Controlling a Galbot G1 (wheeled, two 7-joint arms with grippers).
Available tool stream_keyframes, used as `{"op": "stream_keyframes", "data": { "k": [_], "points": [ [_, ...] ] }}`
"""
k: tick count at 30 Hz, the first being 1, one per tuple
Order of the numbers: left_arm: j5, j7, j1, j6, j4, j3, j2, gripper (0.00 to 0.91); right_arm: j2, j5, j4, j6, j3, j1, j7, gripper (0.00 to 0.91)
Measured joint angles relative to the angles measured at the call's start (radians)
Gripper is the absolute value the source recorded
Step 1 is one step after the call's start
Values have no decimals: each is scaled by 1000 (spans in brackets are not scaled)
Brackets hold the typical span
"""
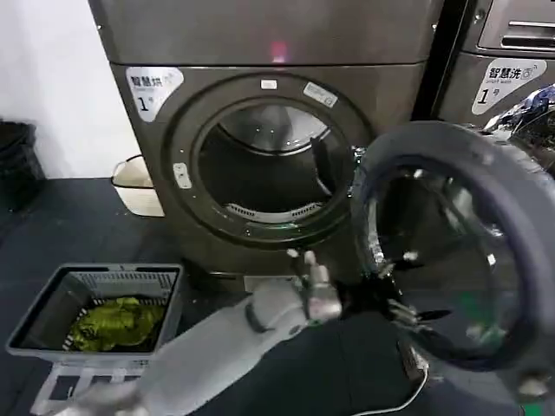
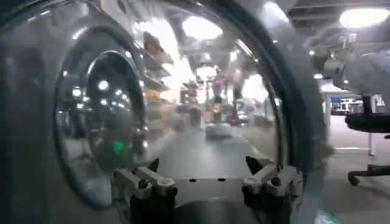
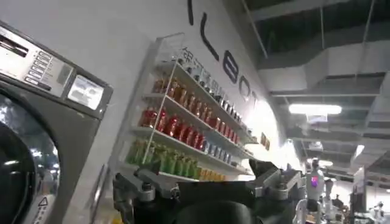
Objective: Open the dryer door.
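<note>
The robot's left arm reaches forward and up, its left gripper (image 2: 207, 182) with jaws spread wide and empty, close against the round glass door (image 1: 451, 251) of the grey dryer (image 1: 269, 52), swung open rightward.

Dryer (image 1: 156, 52): brushed grey metal body, satin finish. Door (image 1: 520, 199): matt grey plastic rim around glossy, reflective glass. Drum (image 1: 269, 130): shiny perforated metal. Basket (image 1: 130, 282), left of the dryer: matt grey ribbed plastic, holding green cloth (image 1: 117, 321). Left claw (image 2: 207, 182): dull metal fingers (image 2: 146, 179), black tips.
</note>
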Motion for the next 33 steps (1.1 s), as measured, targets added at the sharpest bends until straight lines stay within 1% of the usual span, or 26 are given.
{"op": "stream_keyframes", "data": {
  "k": [4,8,17,21,24,30,33],
  "points": [
    [18,-7,-31,-11,54,16,-62,907,12,7,12,0,15,-13,0,907],
    [89,-38,-63,-21,115,30,-119,907,13,21,18,0,36,-28,0,907],
    [156,-86,-127,-68,268,42,-234,907,17,33,27,-2,61,-40,0,907],
    [188,-99,-153,-101,343,36,-286,907,21,33,27,-2,62,-40,0,907],
    [192,-100,-166,-111,389,33,-293,907,23,33,27,0,62,-41,0,907],
    [216,-101,-177,-116,441,20,-293,907,17,32,27,0,62,-38,1,907],
    [225,-119,-185,-113,469,12,-293,907,16,31,28,0,62,-37,1,907]
  ]
}}
